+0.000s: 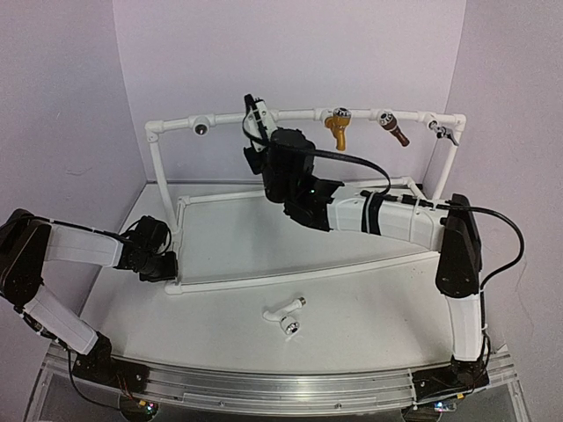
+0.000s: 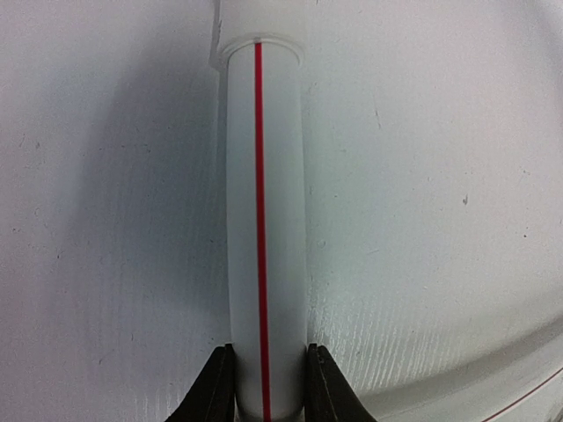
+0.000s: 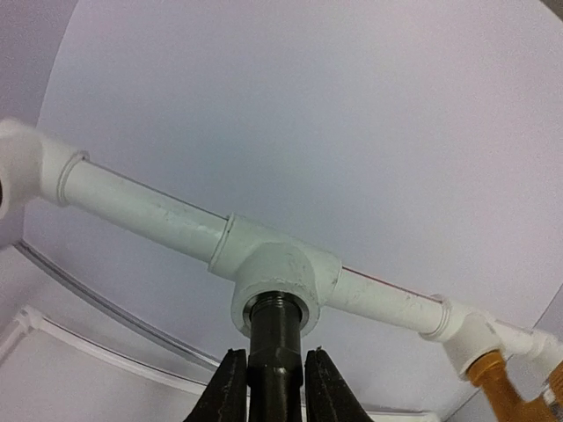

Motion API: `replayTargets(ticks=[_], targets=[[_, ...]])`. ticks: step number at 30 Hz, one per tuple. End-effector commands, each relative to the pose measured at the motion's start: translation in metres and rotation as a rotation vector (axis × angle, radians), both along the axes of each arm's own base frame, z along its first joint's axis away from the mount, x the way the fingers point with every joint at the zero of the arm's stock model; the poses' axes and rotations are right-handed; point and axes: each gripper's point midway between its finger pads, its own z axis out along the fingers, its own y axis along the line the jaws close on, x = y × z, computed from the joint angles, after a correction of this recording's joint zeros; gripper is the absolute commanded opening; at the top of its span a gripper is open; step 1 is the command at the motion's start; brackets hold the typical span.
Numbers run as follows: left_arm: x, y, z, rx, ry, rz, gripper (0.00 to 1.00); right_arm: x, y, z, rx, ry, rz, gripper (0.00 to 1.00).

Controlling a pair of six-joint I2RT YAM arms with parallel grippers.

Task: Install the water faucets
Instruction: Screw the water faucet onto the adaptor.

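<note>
The black faucet [image 3: 274,338] stands with its threaded end in the socket of a white tee [image 3: 277,264] on the top rail of the pipe frame. My right gripper [image 3: 274,356] is shut on its body. In the top view this gripper [image 1: 258,132] is raised to the rail, with its wrist camera and cable above it. The white faucet [image 1: 283,310] lies loose on the table in front of the frame. My left gripper [image 2: 268,352] is shut on the frame's white pipe with a red line [image 2: 264,176], at the frame's low front left corner [image 1: 167,266].
On the top rail are an open socket [image 1: 201,128] at the left, a gold-yellow tap [image 1: 337,128], a brown tap [image 1: 395,130] and a small grey tap [image 1: 443,130]. The frame's base pipes [image 1: 290,277] lie on the white table. Lilac walls close in behind and beside.
</note>
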Motion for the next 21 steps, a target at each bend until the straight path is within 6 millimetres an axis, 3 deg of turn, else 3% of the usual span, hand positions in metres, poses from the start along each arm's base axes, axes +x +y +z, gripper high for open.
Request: replayTargets(ticks=[1, 8, 14, 21], targets=[[-0.010, -0.057, 0.010, -0.186, 0.003, -0.203, 0.00, 0.005, -0.031, 0.019, 0.701, 0.114, 0.081, 0.00], [-0.011, -0.058, 0.009, -0.186, 0.005, -0.204, 0.00, -0.002, -0.026, 0.013, 1.399, 0.279, 0.290, 0.00], [-0.010, -0.057, 0.010, -0.188, 0.002, -0.204, 0.00, -0.009, -0.022, 0.026, 1.761, 0.316, 0.476, 0.00], [-0.010, -0.057, 0.010, -0.187, 0.001, -0.204, 0.00, -0.021, -0.016, 0.039, 1.813, 0.330, 0.632, 0.01]])
